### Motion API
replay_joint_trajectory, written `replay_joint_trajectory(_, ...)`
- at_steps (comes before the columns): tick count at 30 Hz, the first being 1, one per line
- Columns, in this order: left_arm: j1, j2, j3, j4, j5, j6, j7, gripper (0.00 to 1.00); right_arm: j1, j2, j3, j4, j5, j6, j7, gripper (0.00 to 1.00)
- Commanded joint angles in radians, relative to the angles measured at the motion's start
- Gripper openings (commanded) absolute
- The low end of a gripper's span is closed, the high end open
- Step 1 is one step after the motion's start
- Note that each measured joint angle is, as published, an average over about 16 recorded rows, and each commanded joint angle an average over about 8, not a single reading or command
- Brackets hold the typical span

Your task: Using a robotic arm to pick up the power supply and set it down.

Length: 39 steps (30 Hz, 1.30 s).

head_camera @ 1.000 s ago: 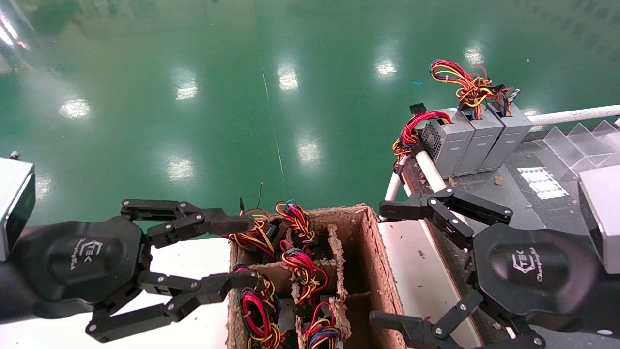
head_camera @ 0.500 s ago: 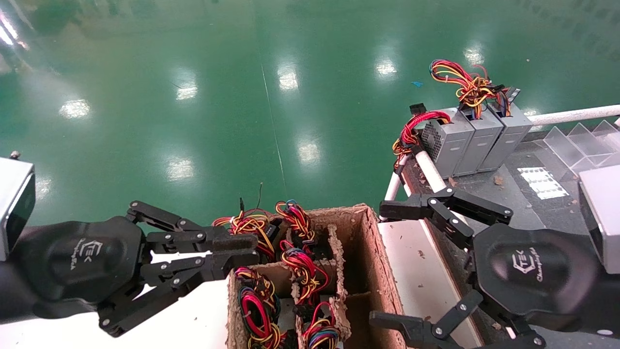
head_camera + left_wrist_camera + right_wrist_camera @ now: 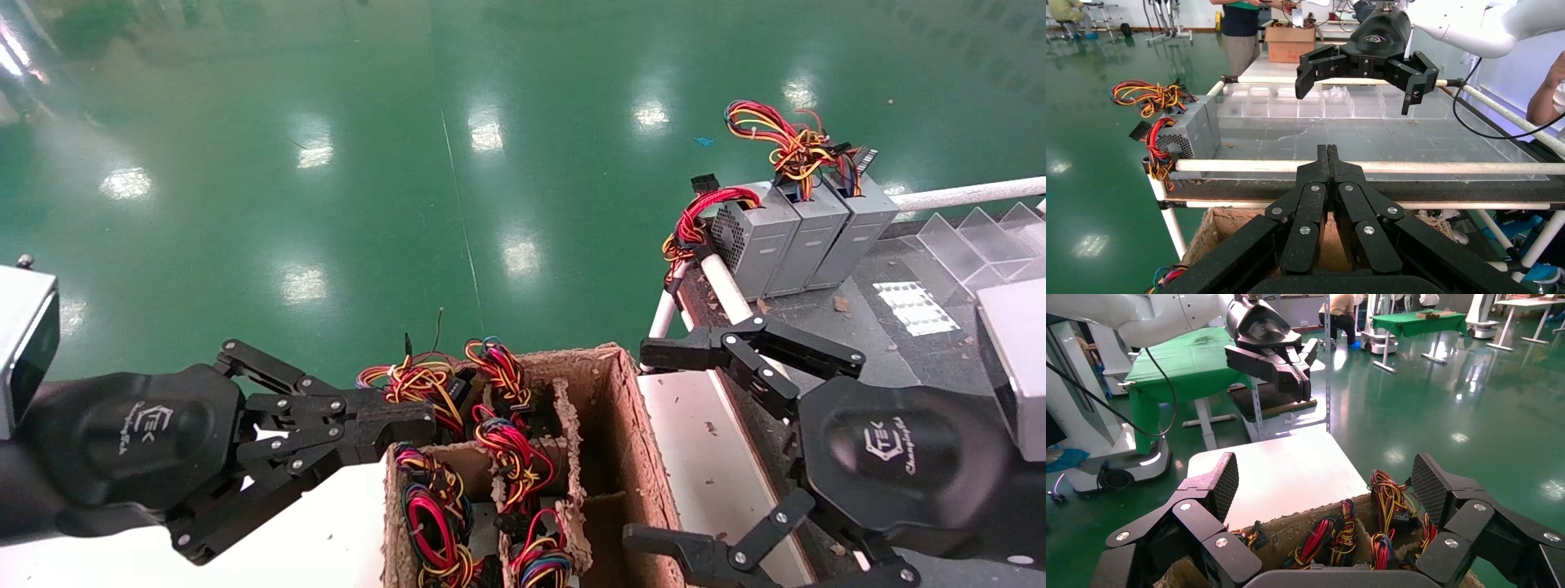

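Observation:
Three grey power supplies (image 3: 797, 237) stand side by side at the far corner of the dark table (image 3: 891, 343), wire bundles on top; one shows as the power supply (image 3: 1190, 131) in the left wrist view. More wire bundles (image 3: 507, 441) fill a cardboard box (image 3: 621, 425). My left gripper (image 3: 413, 425) is shut at the box's far-left corner, beside a yellow-red bundle (image 3: 417, 384), with nothing visible between its fingers (image 3: 1327, 153). My right gripper (image 3: 650, 445) hangs open between box and table, holding nothing (image 3: 1324, 484).
White tube rails (image 3: 719, 286) edge the table. Clear plastic dividers (image 3: 981, 237) lie at its far right. A white surface (image 3: 343, 523) sits left of the box. Green floor lies beyond.
My left gripper's fingers have closed from partly open to shut beside the box's far-left wire bundle. The right arm has not moved.

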<state>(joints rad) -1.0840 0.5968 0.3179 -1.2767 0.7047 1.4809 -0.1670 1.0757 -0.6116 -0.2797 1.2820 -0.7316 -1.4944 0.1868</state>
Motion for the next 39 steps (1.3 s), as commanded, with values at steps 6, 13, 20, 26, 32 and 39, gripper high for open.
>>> replay_joint_trajectory(6, 0.0, 0.0, 0.0, 0.0, 0.0, 0.0, 0.0, 1.0, 0.0, 0.0, 0.0, 0.0, 0.0, 0.0, 0.0, 1.0)
replay_joint_trajectory(13, 0.0, 0.0, 0.0, 0.0, 0.0, 0.0, 0.0, 1.0, 0.0, -0.002, -0.006, 0.007, -0.018, 0.007, -0.004, 1.0)
replay_joint_trajectory(20, 0.0, 0.0, 0.0, 0.001, 0.0, 0.0, 0.0, 1.0, -0.007, -0.018, -0.039, 0.035, -0.096, 0.051, 0.001, 1.0)
replay_joint_trajectory(26, 0.0, 0.0, 0.001, 0.001, 0.0, 0.0, 0.0, 1.0, 0.001, -0.067, -0.102, 0.052, -0.199, 0.09, 0.034, 1.0)
replay_joint_trajectory(32, -0.001, 0.0, 0.001, 0.001, 0.0, 0.0, 0.001, 1.0, 0.016, -0.133, -0.166, 0.049, -0.274, 0.098, 0.069, 1.0)
replay_joint_trajectory(39, -0.001, 0.0, 0.001, 0.001, -0.001, 0.0, 0.001, 1.0, 0.011, -0.227, -0.238, 0.043, -0.343, 0.111, 0.096, 0.43)
